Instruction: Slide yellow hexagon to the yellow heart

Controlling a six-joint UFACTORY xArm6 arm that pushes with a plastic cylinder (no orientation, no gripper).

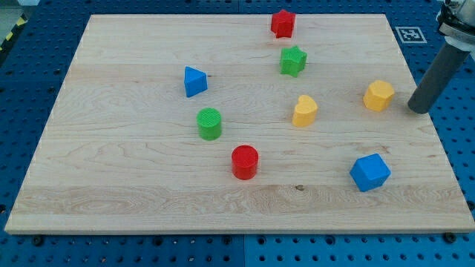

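The yellow hexagon (pixel 378 95) sits on the wooden board at the view's right. The yellow heart (pixel 304 110) lies to its left, a little lower, with a gap of bare board between them. My tip (pixel 419 110) is at the end of the dark rod at the view's right edge, just right of the yellow hexagon and slightly lower, apart from it.
A green star (pixel 293 61) and a red star (pixel 283 23) lie above the heart. A blue triangle (pixel 194 81), a green cylinder (pixel 210 123) and a red cylinder (pixel 244 162) lie to the left. A blue cube (pixel 369 172) lies at the lower right.
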